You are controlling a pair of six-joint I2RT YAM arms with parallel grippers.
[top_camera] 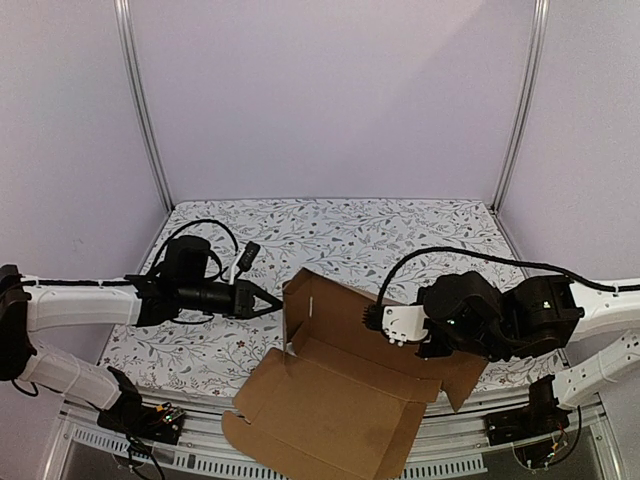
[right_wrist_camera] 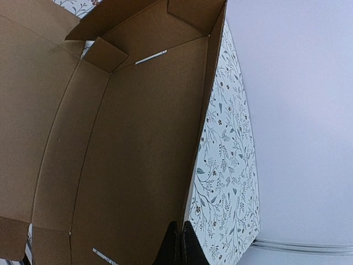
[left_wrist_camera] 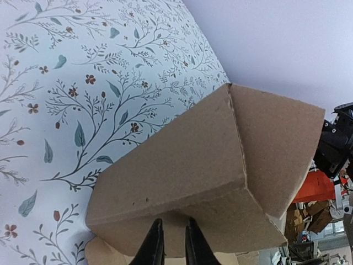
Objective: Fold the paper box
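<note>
The paper box [top_camera: 340, 400] fills the near middle of the table [top_camera: 400, 225], its upright left wall standing just in front of the left gripper [top_camera: 272, 300] — no straight way through. Behind the box the table lies open — the right arm [top_camera: 500, 320] hangs over the box's right end

The right wrist view's left edge crops the paper box [right_wrist_camera: 127, 154], its bottom edge the right tool [right_wrist_camera: 180, 224].
</note>
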